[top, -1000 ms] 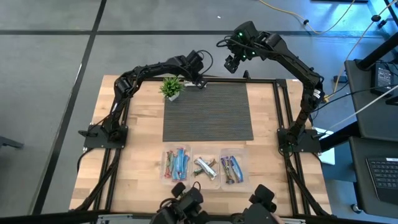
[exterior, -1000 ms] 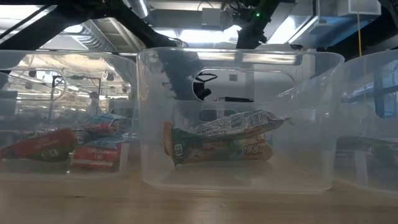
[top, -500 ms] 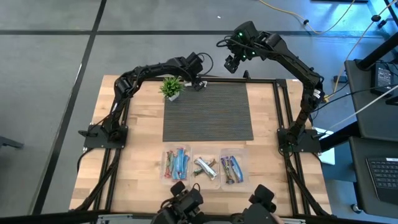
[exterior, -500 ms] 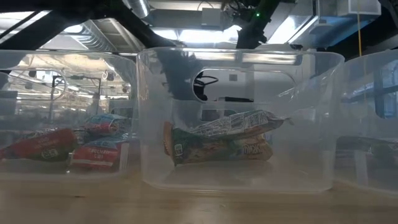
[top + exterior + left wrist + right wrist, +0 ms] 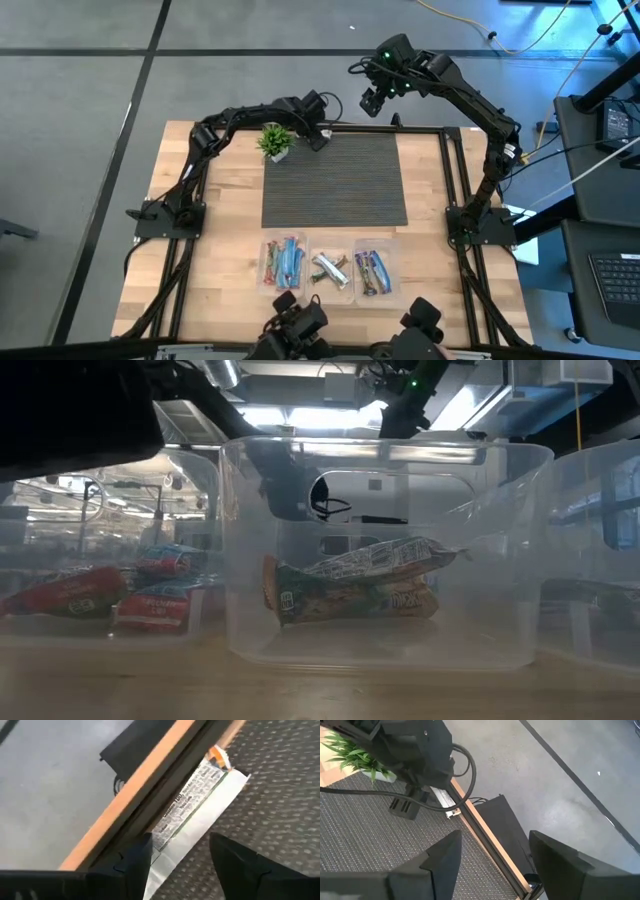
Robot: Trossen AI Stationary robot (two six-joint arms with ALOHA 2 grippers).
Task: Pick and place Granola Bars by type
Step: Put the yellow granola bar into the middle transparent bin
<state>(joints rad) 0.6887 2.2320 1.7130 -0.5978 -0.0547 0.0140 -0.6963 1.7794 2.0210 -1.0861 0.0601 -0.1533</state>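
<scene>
Right now I have the left claw [image 5: 322, 138] at the far edge of the counter [image 5: 225, 190], just beside the small green plant [image 5: 275, 139], over the far left corner of the dark ribbed mat [image 5: 335, 180]. Its fingers [image 5: 132, 862] stand spread, and through the left wrist camera I see a silver-white granola bar [image 5: 192, 815] lying between them on the mat, pressed up against the black frame rail [image 5: 165, 790] that runs along the counter's wooden edge. The wrapper shows printed text and an orange end. I cannot tell whether either finger touches the wrapper; nothing is pinched.

My right claw [image 5: 372, 100] hangs high beyond the far edge of the counter, over the grey floor [image 5: 250, 50], spread and empty. From its wrist camera I look down on the left arm's wrist [image 5: 415, 750], the plant and the same silver bar [image 5: 442, 800] by the rail.

At the near edge of the counter sit three clear bins side by side. The left bin [image 5: 281, 264] holds blue and red-brown bars [image 5: 160, 585], the middle bin [image 5: 385, 550] holds a silver-white bar lying across a green-and-brown one, and the right bin [image 5: 373, 271] holds a blue bar beside dark multicoloured ones [image 5: 372, 268].
</scene>
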